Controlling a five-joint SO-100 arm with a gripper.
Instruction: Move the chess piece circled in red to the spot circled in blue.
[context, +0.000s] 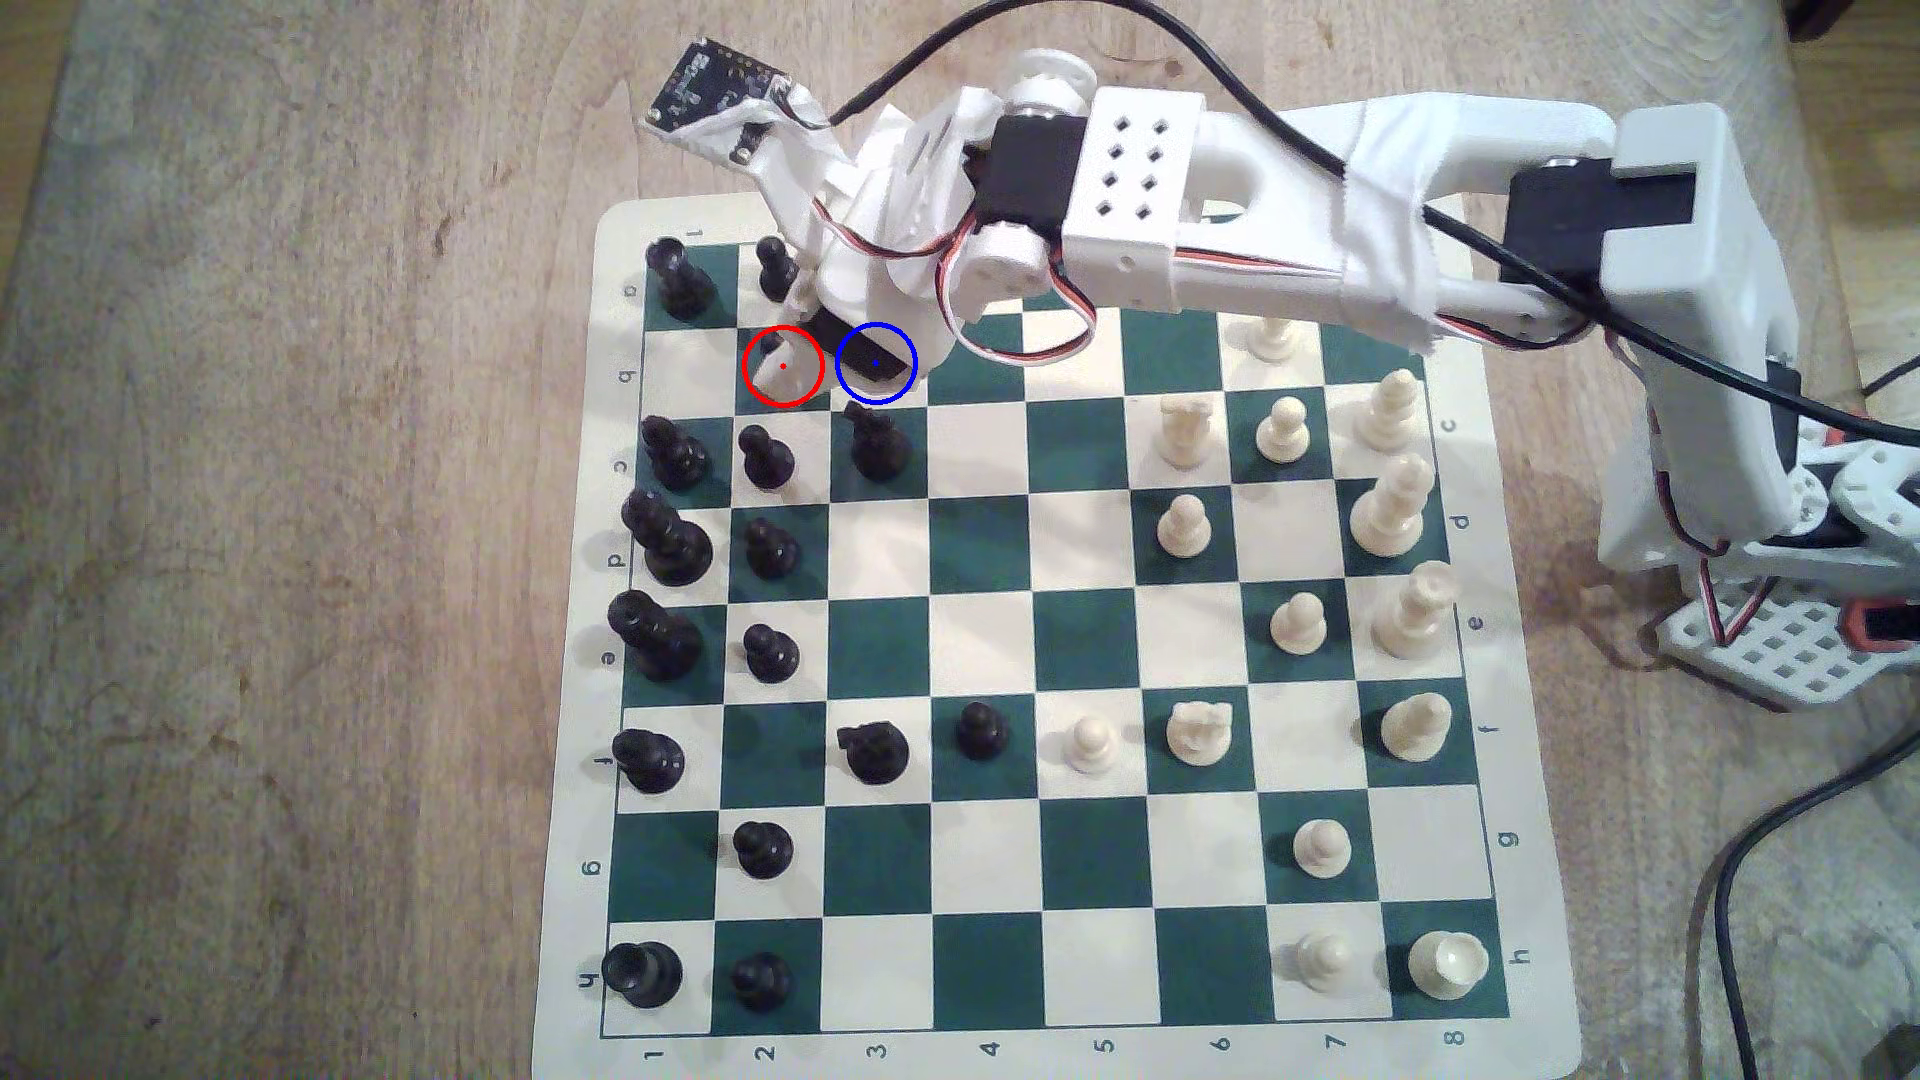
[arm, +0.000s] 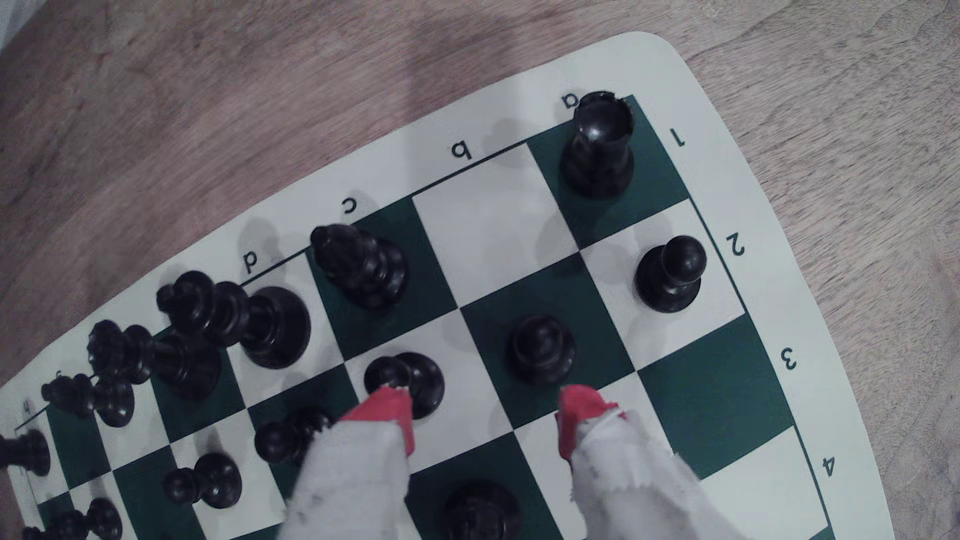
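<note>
- Reaching over the far corner of the chess board (context: 977, 644), the white arm (context: 1143, 208) is seen stretched in from the exterior view's right, w/ its wrist hung over the a/b files near ranks 2-3.
- Gripper (arm: 480, 405): jaws are held partly open, nothing clamped. Both red-tipped fingers (arm: 384, 413) are wrapped in white tape further back.
- The chess piece (arm: 540, 350), a black pawn, is stood upright on dark green b2. It's found just past the fingertips, closer to the finger on the rank-3 side, and no contact can be made out.
- The spot (arm: 631, 389) = white b3, right next to the pawn's square. Most of it is covered by the one finger, so only a sliver is shown in the wrist view.
- In the exterior view the red ring (context: 744, 366) and blue ring (context: 914, 363) are drawn side by side, and both squares are mostly hidden under the gripper, so the pawn can't be picked out there tbh.
- Neighbours: black rook (arm: 597, 148) on a1, another black pawn (arm: 670, 275) on a2, a 3rd pawn (arm: 410, 381) on c2 partly blocked by the other finger, black knight (arm: 480, 511) on c3.
- Everything is laid on a wood table (context: 260, 519).
</note>
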